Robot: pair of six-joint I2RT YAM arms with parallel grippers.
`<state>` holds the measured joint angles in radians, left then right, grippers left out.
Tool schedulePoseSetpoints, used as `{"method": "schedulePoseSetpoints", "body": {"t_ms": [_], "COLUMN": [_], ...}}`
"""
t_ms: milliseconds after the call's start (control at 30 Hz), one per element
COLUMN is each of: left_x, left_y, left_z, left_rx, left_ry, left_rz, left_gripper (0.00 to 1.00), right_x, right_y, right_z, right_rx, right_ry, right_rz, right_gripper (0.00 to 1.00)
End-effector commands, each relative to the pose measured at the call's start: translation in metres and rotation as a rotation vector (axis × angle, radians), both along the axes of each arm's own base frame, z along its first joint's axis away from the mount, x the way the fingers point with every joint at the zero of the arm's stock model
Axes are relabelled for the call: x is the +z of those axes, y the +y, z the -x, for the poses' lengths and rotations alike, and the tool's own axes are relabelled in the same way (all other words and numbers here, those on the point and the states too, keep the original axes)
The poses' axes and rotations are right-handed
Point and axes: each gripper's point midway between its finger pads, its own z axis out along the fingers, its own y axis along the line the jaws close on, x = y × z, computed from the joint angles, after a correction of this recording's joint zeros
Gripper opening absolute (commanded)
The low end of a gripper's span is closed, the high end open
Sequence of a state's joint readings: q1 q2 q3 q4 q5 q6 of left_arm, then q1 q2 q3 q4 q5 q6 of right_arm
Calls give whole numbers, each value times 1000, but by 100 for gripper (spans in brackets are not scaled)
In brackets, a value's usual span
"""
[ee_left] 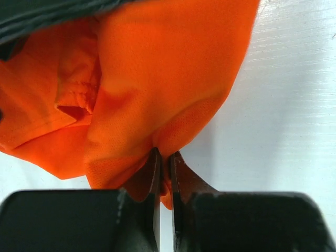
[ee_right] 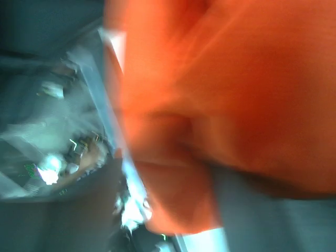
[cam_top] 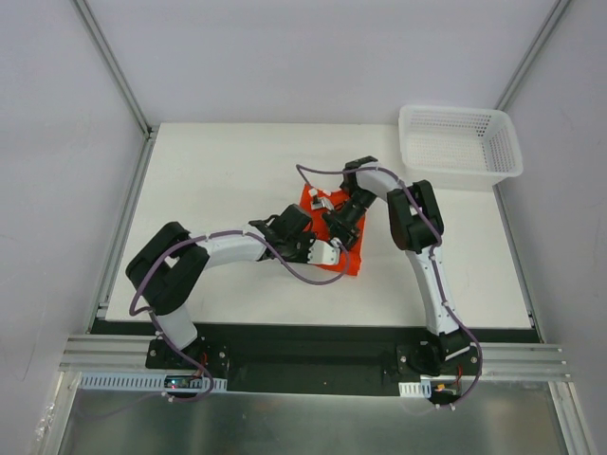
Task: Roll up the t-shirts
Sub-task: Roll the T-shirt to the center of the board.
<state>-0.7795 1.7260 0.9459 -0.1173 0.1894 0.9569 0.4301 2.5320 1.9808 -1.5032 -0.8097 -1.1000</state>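
The orange-red t-shirt (cam_top: 353, 263) lies bunched at the middle of the table, mostly covered by both arms in the top view. My left gripper (cam_top: 334, 253) sits at its near edge. In the left wrist view the left gripper (ee_left: 164, 156) is shut, pinching a fold of the t-shirt (ee_left: 157, 68) that hangs in creases over the white table. My right gripper (cam_top: 340, 227) reaches over the cloth from the far side. The right wrist view is blurred and filled with the t-shirt (ee_right: 252, 94). Its fingers do not show clearly, so whether they hold cloth is unclear.
A white mesh basket (cam_top: 448, 174) stands at the far right corner of the white table (cam_top: 218, 180). Grey walls and metal rails border the table on the left, right and back.
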Motion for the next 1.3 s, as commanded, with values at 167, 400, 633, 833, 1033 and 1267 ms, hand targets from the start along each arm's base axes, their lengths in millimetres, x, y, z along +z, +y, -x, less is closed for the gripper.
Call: {"method": "schedulePoseSetpoints", "body": {"t_ms": [167,400,633,833,1033,1267], "left_x": [-20,11,28,40,51,58], "left_y": [48,28,18,13,6,-2], "left_z": [104,129,118,95,82,75], "left_rx": [11,145,309,411,435,453], "left_ry": [485,818,1029,1121,1169,1207], "left_rz": [-159,-69,38,102,135,143], "left_gripper": [0,0,0,0,0,0], "right_x": [133,212,144,106,89,87], "right_y": [-61,-135,-81,-69,-40,-5], "right_z": [-64,-126,-2,30,61,65], "right_rx": [-217,-725,-335,62,257,322], "right_ry": [-382,-1353,-814,-1331,-1358,-1392], "right_rz": [-142,-118,-187,-288,-410,-493], "right_gripper": [96,96,96,97,96,96]}}
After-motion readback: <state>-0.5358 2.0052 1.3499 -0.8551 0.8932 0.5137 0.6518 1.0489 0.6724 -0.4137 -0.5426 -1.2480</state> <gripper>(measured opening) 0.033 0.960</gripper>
